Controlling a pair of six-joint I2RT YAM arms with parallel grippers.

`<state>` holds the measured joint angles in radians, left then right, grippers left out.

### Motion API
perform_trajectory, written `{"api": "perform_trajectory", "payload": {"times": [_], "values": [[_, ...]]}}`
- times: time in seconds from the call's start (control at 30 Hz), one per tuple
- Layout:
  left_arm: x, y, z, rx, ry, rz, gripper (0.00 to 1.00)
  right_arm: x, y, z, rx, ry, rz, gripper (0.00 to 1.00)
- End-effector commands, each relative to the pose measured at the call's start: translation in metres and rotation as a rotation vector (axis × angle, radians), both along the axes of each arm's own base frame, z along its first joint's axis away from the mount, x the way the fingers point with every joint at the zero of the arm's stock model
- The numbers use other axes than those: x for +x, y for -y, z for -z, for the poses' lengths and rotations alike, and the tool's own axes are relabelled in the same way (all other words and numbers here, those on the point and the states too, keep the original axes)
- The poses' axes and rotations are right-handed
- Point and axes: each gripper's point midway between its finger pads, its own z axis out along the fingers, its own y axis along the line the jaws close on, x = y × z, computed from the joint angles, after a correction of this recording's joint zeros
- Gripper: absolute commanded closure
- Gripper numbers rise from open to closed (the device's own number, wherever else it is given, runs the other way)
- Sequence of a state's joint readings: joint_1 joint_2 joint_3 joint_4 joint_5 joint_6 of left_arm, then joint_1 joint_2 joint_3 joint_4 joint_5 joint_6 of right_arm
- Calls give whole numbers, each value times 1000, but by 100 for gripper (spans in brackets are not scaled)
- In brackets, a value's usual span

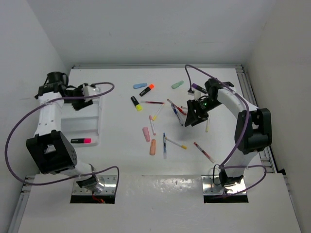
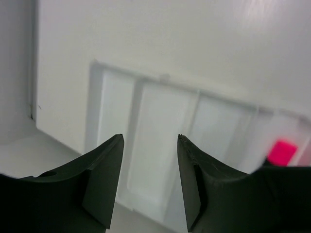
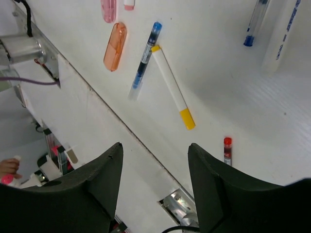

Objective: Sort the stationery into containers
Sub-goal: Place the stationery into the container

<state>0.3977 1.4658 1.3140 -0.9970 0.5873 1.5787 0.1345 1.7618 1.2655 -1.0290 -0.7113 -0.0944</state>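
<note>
where the left gripper (image 2: 149,138) hangs over the tray (image 2: 165,111), its two dark fingers (image 2: 104,184) stand apart with nothing between them. below them the tray's long white compartments lie side by side. a black highlighter with a pink cap (image 1: 81,141) rests in the compartment nearest the arms' bases, and from the wrist it shows only as a blurred pink patch. the tray sits beside the left edge of the surface (image 1: 116,158), well apart from the loose stationery.

the right gripper (image 3: 155,148) is likewise spread and bare, held above the surface toward its right edge. just past its fingertips lies a white pen with a yellow cap (image 3: 172,87), one end against a blue pen (image 3: 144,60), and a pen with a red cap (image 3: 227,150) lies near the right finger. farther out, in the middle of the surface, an orange highlighter (image 3: 115,46) lies near a pale pink highlighter (image 1: 146,134). toward the far edge lie a blue highlighter (image 1: 140,86), a black highlighter with an orange cap (image 1: 146,90), a green highlighter (image 1: 177,84) and a black highlighter with a yellow cap (image 1: 136,103).
</note>
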Motion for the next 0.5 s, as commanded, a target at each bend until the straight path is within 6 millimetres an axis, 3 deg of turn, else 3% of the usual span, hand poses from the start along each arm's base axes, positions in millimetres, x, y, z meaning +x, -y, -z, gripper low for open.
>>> {"api": "perform_trajectory", "payload": {"times": [0.0,0.03,0.17,0.2,0.23,0.27,0.3,0.37,0.47], "values": [[19,83,-30,-302,-35,-25,46,20,-4,-15,11,94,39,45],[30,110,-36,-282,7,53,46,18,-3,-12,9,80,44,45],[56,162,-36,-197,111,236,49,11,1,-9,17,45,47,45],[66,167,-16,-167,81,302,49,9,2,-8,19,33,49,45],[64,179,-7,-176,27,344,49,8,4,-7,19,29,53,45],[82,184,-23,-174,60,367,49,7,6,-7,22,27,57,46],[95,191,6,-185,-17,383,49,4,7,-5,24,22,54,46],[106,199,15,-201,-69,403,47,3,10,-6,21,31,54,46],[146,214,23,-237,-53,345,46,-1,12,-4,14,26,52,45]]}}
